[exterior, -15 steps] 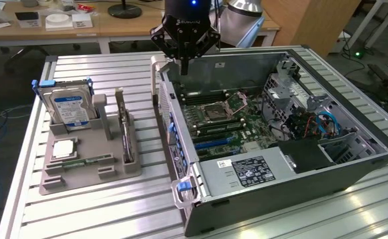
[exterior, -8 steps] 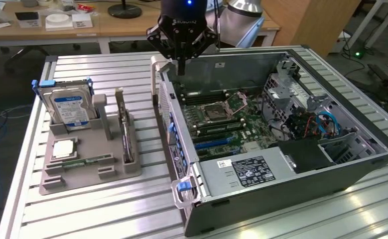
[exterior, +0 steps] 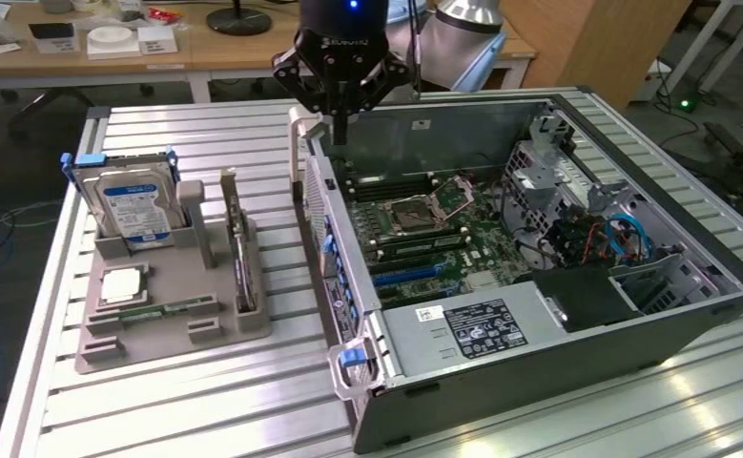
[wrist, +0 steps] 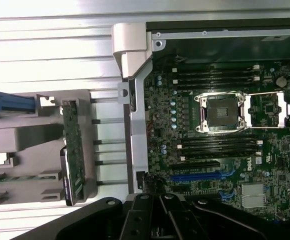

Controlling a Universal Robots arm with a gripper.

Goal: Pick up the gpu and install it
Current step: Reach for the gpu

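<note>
Holding the tool shut, empty, above the case wall; gpu stood on edge in the holder slot beside and below the tool, leaving its top edge free to pinch

Lower edge of gpu probably inside grey holder; hard drive partly beyond wrist view's edge.

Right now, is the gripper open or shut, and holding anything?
Gripper: shut, holding nothing.
The graphics card stands in the gray holder.
</note>
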